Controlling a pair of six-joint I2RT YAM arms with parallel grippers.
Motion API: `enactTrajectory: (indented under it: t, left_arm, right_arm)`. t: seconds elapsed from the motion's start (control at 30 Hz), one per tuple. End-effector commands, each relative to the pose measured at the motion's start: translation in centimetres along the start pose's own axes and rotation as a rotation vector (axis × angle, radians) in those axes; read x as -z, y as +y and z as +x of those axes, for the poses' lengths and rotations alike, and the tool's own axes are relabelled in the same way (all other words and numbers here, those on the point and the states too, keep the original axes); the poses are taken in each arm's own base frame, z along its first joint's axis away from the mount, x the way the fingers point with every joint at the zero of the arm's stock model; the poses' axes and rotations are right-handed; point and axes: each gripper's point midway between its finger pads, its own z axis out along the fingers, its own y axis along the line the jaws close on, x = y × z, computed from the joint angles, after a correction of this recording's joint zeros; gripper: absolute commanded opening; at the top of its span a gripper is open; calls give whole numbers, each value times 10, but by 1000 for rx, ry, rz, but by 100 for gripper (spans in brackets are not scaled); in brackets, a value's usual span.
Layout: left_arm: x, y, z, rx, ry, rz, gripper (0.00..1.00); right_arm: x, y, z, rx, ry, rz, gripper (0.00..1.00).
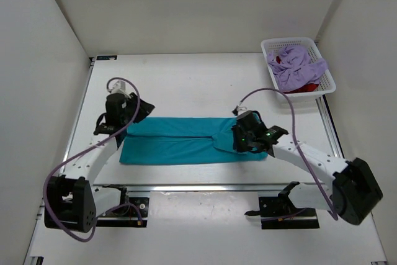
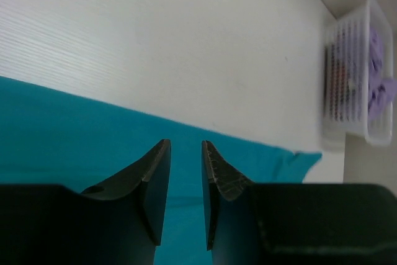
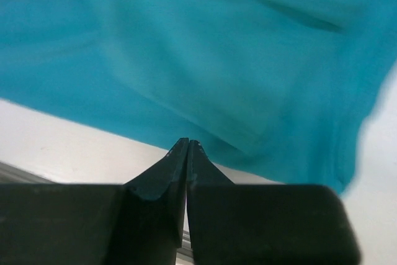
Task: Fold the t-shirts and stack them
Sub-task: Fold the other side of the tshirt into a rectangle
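Observation:
The teal t-shirt (image 1: pixel 186 141) lies flat on the table as a long folded strip; it also shows in the left wrist view (image 2: pixel 74 141) and the right wrist view (image 3: pixel 205 48). My left gripper (image 1: pixel 138 115) hovers over the shirt's far left corner. Its jaws stand a little apart with nothing between them (image 2: pixel 186 153). My right gripper (image 1: pixel 243 136) is above the shirt's right part, shut and empty (image 3: pixel 188 144), tips over the shirt's near edge. The lavender t-shirt (image 1: pixel 296 66) lies bunched on the deep red t-shirt (image 1: pixel 305 87) in the basket.
The white mesh basket (image 1: pixel 328 76) stands at the far right corner of the table and shows blurred in the left wrist view (image 2: pixel 360 72). A metal rail (image 1: pixel 205 187) runs along the near edge. White walls enclose the table on three sides.

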Motion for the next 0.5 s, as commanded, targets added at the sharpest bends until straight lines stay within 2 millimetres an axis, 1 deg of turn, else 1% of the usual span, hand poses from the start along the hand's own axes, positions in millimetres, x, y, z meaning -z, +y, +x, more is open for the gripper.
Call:
enactTrajectory:
  t: [0.0,0.03,0.07,0.1,0.13,0.17,0.2,0.23,0.27,0.3,0.33,0.37,0.4,0.43,0.47]
  left_arm:
    - [4,-10,37,-38,42,36,37]
    - [5,-14,48,-49,51,63,37]
    - [6,-15,57,-62,67,74,37]
    - [6,-12,60,-74,64,65,37]
    - [7,-9,68,-78,80,64,37]
    - [6,1,67,-76,72,43,37]
    - [7,-1,68,-62,73,58,37]
    - [6,9,69,-35,77,45,37]
    - [6,14,69,-19,78,45,37]
    - [6,14,69,-19,78,54,37]
    - [4,16,70,-21,86,48,37]
    - [4,18,72,-20,92,39,37]
    - [2,15,73,-28,93,47,38]
    - [2,17,78,-31,106,48,38]
    - [0,19,82,-32,112,42,38]
  right_arm:
    - [-8,51,-38,75,-105,-87,6]
    - [-17,60,-36,97,-92,-93,9]
    - [-22,68,-36,133,-88,-88,16]
    - [-23,73,-43,147,-100,-89,23]
    - [-30,78,-46,145,-89,-93,26]
    - [-39,78,-42,159,-69,-79,30]
    - [-40,83,-43,175,-72,-80,33]
    - [-48,81,-41,170,-54,-69,34]
    - [-56,79,-37,179,-37,-49,35]
    - [-57,83,-42,181,-42,-46,35]
    - [-62,82,-37,186,-26,-28,36]
    - [-66,81,-37,189,-26,-18,36]
    - [-68,81,-38,188,-25,-22,36]
    - [-72,84,-37,177,-16,-29,36]
    - [-77,81,-31,184,-1,-19,36]
